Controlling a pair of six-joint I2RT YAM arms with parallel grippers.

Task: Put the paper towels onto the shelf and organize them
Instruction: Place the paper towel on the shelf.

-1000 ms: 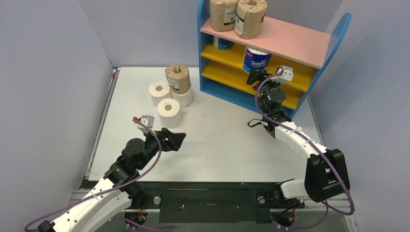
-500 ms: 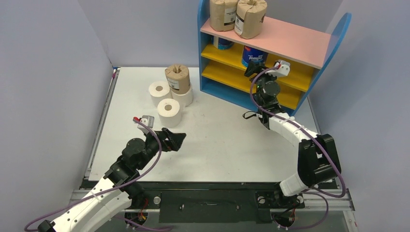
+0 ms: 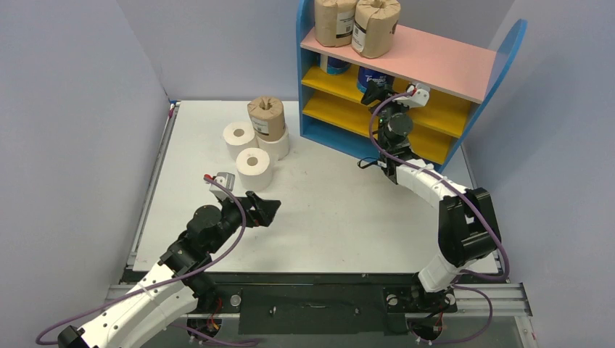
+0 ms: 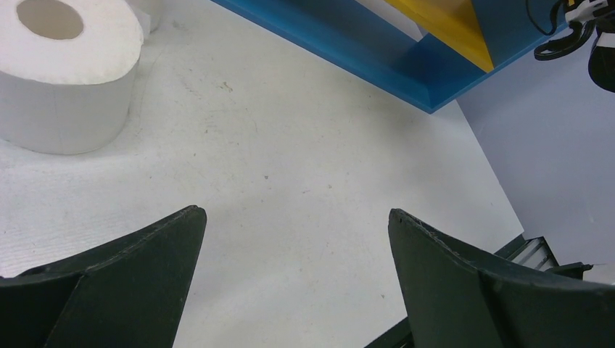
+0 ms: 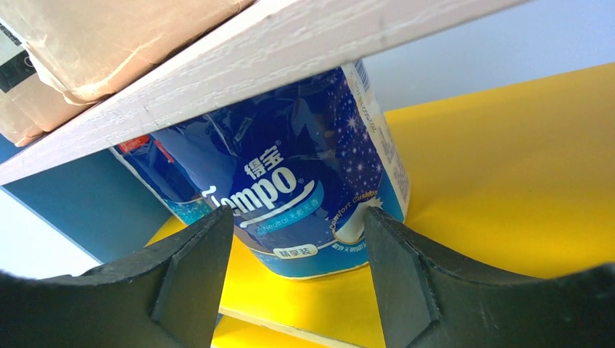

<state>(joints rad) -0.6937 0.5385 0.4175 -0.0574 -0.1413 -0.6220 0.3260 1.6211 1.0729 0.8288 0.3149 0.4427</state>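
While the shelf (image 3: 442, 69) holds four paper towels (image 3: 376, 27) — the table (image 3: 326, 210) holds four.

Starry blue-and-white Tempo roll (image 5: 304, 188) (yellow board (image 5: 508, 167))

left arm (image 3: 130, 312), right arm (image 3: 428, 190): white links, black joints | cables (image 3: 242, 223): purple | left hand (image 4: 295, 212), right hand (image 5: 297, 214): black wedge fingers

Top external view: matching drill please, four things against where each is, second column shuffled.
1 Tempo roll
2 brown-wrapped pair
3 single brown roll
4 left gripper

A on the pink top board
B open, over bare table
C on top of a white roll
D on the upper yellow board, at the fingertips of the right gripper

Pairs: 1-D, 2-A, 3-C, 4-B
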